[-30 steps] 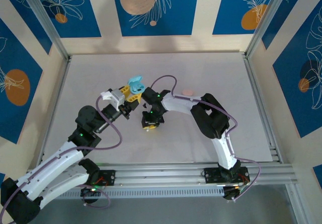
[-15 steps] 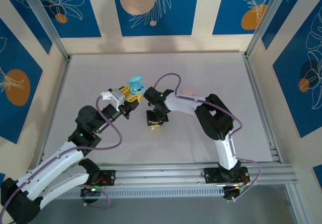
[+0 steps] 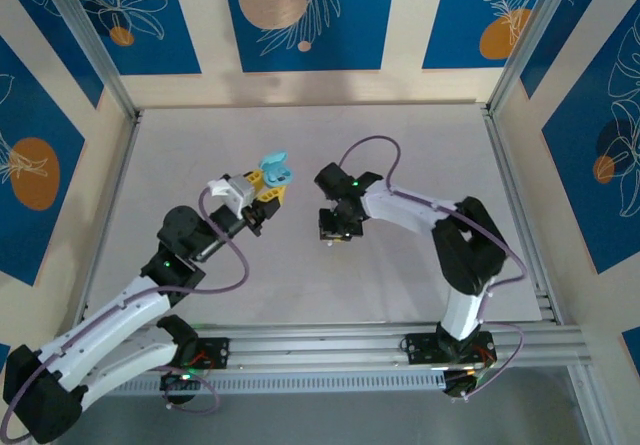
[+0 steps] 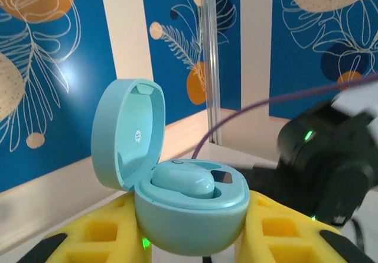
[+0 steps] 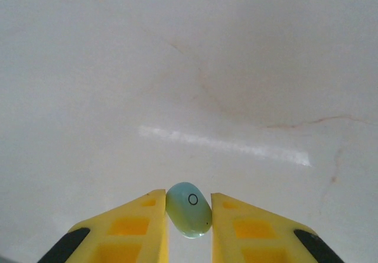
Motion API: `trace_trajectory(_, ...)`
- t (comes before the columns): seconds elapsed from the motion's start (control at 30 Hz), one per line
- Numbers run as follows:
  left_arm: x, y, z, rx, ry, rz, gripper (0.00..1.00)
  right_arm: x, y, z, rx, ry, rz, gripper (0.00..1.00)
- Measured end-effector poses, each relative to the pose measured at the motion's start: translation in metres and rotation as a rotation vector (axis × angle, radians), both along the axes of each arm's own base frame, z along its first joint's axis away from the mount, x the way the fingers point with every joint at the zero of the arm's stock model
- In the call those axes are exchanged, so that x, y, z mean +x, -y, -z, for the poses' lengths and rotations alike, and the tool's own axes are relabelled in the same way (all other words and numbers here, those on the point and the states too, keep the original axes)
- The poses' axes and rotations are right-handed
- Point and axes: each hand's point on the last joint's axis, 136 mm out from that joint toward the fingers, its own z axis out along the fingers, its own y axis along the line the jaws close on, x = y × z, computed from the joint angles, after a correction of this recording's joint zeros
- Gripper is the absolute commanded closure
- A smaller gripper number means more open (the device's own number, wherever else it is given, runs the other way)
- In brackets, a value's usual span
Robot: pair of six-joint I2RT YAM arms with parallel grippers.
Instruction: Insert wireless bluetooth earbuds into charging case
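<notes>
My left gripper (image 4: 192, 242) is shut on the base of a pale teal charging case (image 4: 192, 216), its yellow fingers (image 4: 100, 233) pressed to either side. The lid (image 4: 127, 133) stands open and one teal earbud (image 4: 183, 183) sits in the case; the slot beside it shows a dark bottom. In the top view the case (image 3: 275, 170) is held above the table's middle left by the left gripper (image 3: 268, 187). To its right, my right gripper (image 3: 333, 233) points down at the table. It is shut on a second pale teal earbud (image 5: 189, 210), pinched between the yellow fingertips (image 5: 150, 207).
The white tabletop (image 3: 400, 135) stretches out behind and to the right of both arms. Metal frame posts (image 3: 515, 165) and blue patterned walls (image 3: 300, 15) bound it. The right arm's dark wrist (image 4: 331, 162) and purple cable (image 4: 266, 106) lie close behind the case.
The right gripper has moved to the right, away from the case, and closed on the earbud. The left gripper with the case has shifted slightly right.
</notes>
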Motion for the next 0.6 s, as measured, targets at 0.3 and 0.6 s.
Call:
trace_trajectory(0.3,0.016,0.02,0.039,0.06,-0.076,0.031,0.74,0.02,0.031,-0.098,0.172,0.206,0.1,0.78)
trace_trajectory(0.6,0.018,0.034,0.061,0.084,-0.1,0.089,0.74,0.015,0.029,-0.163,0.303,0.301,0.083,0.78)
